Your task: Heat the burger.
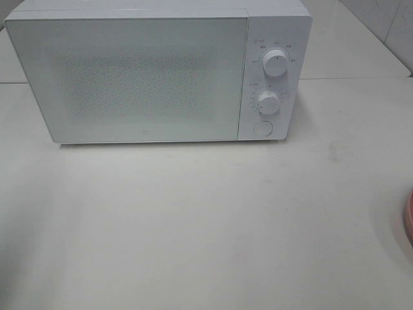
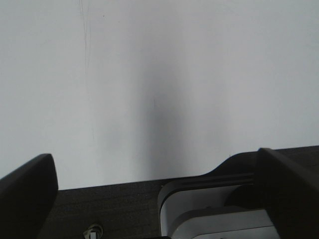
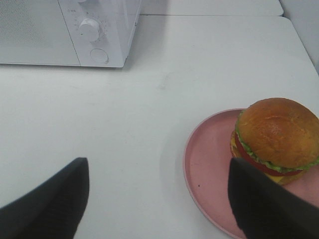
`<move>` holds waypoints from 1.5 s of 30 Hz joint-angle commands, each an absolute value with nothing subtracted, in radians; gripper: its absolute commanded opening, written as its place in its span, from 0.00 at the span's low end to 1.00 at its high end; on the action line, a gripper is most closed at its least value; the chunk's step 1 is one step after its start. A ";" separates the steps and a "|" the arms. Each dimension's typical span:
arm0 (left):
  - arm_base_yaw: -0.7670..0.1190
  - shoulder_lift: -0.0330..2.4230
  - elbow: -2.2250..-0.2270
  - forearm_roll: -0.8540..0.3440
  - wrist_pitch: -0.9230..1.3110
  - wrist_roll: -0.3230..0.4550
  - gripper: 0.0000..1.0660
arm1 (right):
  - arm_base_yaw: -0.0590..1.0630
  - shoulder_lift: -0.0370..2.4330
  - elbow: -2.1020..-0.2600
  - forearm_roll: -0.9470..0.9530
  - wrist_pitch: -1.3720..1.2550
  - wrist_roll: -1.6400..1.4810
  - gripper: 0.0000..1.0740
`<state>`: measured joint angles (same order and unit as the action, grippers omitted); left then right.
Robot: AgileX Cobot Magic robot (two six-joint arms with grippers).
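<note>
The burger [image 3: 276,137], with a glossy brown bun, green lettuce and red tomato, sits on a round pink plate [image 3: 204,164] in the right wrist view. My right gripper [image 3: 157,164] hangs open above the table, beside the burger. One dark finger [image 3: 264,204] overlaps the plate just in front of the burger, and nothing is between the fingers. My left gripper [image 2: 153,155] is open over bare white table, holding nothing. The white microwave [image 1: 155,71] stands at the back with its door shut. Neither gripper appears in the exterior high view.
The microwave has two knobs [image 1: 275,64] [image 1: 268,102] and a round button [image 1: 262,128] on its right panel. Only a sliver of the pink plate [image 1: 409,216] shows at the right edge of the high view. A tiled wall [image 1: 387,26] rises at the back right.
</note>
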<state>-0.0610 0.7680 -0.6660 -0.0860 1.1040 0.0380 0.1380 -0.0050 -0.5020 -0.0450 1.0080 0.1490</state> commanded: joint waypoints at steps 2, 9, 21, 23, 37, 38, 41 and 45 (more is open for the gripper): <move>-0.058 0.622 -0.563 -0.071 1.067 0.032 0.94 | 0.134 -0.032 -0.499 -0.046 0.995 0.150 0.70; -0.058 0.440 -0.517 -0.063 1.074 0.031 0.94 | 0.134 -0.032 -0.499 -0.046 0.995 0.150 0.70; -0.057 0.115 -0.517 -0.079 1.073 0.027 0.94 | 0.134 -0.032 -0.499 -0.046 0.995 0.150 0.70; -0.040 0.088 -0.517 -0.079 1.073 0.027 0.94 | 0.134 -0.032 -0.499 -0.046 0.995 0.150 0.70; 0.041 -0.028 -0.517 -0.078 1.072 0.027 0.94 | 0.134 -0.029 -0.499 -0.046 0.995 0.150 0.70; 0.041 -0.028 -0.517 -0.078 1.072 0.027 0.94 | 0.134 -0.029 -0.499 -0.046 0.995 0.150 0.70; 0.041 -0.028 -0.517 -0.078 1.072 0.027 0.94 | 0.134 -0.029 -0.499 -0.046 0.995 0.150 0.70; 0.041 -0.027 -0.517 -0.078 1.072 0.027 0.94 | 0.134 -0.028 -0.499 -0.046 0.995 0.150 0.70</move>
